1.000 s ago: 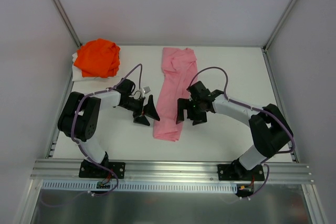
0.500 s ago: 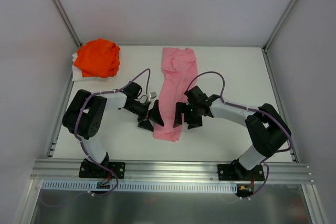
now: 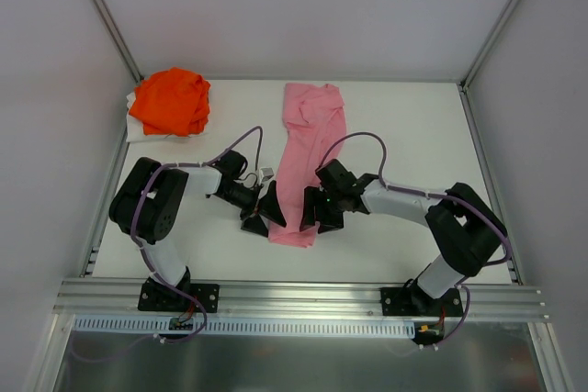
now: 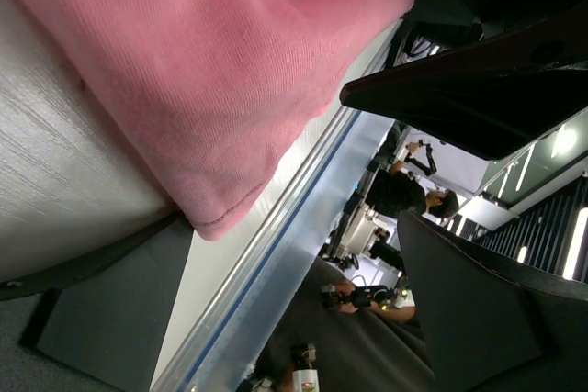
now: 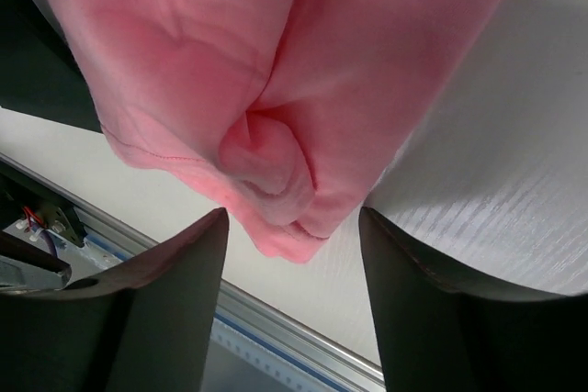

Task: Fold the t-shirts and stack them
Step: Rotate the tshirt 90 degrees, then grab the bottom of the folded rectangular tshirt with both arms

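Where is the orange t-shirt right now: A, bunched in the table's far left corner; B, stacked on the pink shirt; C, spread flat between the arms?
A: the orange t-shirt lies bunched in the far left corner, well apart from the pink t-shirt, which lies lengthwise in the middle.

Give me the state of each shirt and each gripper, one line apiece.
pink t-shirt: folded lengthwise into a long strip, flat on the table, near end between the grippers.
orange t-shirt: in a rumpled pile at the far left corner, untouched.
left gripper: open, at the strip's near left edge.
right gripper: open, straddling the strip's near right corner, not pinching it.
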`<state>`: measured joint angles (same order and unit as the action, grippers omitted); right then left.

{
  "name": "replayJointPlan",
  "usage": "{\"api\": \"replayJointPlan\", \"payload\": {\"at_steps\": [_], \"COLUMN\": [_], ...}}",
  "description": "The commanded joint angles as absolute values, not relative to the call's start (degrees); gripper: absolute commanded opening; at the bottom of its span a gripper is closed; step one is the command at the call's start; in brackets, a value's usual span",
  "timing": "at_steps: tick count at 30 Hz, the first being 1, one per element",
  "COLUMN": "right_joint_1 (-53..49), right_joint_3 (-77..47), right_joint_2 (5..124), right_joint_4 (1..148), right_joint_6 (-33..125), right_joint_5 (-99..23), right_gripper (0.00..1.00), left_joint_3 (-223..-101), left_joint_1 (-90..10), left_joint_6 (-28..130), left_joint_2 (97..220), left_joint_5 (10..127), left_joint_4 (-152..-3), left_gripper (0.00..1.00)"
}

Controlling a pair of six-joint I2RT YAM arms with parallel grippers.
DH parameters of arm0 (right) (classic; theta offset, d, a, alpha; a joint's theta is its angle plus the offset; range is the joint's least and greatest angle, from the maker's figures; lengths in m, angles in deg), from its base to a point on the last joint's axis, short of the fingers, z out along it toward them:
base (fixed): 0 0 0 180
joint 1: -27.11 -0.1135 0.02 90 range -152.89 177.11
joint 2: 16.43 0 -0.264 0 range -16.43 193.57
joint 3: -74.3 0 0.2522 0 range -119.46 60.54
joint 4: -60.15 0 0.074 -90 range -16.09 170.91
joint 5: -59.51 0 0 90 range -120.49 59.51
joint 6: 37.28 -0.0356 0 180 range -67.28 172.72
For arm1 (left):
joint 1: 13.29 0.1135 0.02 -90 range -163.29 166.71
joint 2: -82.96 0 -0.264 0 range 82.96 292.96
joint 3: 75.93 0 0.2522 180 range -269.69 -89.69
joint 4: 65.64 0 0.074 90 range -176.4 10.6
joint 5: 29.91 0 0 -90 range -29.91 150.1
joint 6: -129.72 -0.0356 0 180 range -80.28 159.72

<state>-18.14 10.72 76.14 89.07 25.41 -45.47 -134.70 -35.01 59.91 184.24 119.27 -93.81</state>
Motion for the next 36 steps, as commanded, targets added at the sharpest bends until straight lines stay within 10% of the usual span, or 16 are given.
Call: {"api": "replayJointPlan", "payload": {"at_steps": [1, 11, 23, 36], "right_joint_1": [-19.0, -20.3, -20.4, -20.4], "right_joint_3": [11.1, 10.9, 10.7, 9.2], "right_joint_2": [76.5, 78.7, 79.2, 73.0], "right_joint_4": [87.5, 85.8, 86.7, 95.0], "right_joint_6": [23.4, 22.0, 22.3, 24.1], "right_joint_5": [-43.9, -44.0, -44.3, -44.7], "right_gripper": [0.61, 0.29, 0.04, 0.01], "left_joint_3": [-133.4, -132.3, -133.7, -133.2], "left_joint_1": [-35.4, -35.4, -35.6, -36.3], "left_joint_6": [58.8, 58.7, 59.1, 59.2], "left_joint_2": [184.0, 182.9, 184.7, 181.1], "left_joint_5": [117.4, 117.7, 117.9, 118.0], "left_joint_4": [-92.5, -92.0, -90.8, -94.1], "left_gripper": [0.99, 0.90, 0.00, 0.00]}}
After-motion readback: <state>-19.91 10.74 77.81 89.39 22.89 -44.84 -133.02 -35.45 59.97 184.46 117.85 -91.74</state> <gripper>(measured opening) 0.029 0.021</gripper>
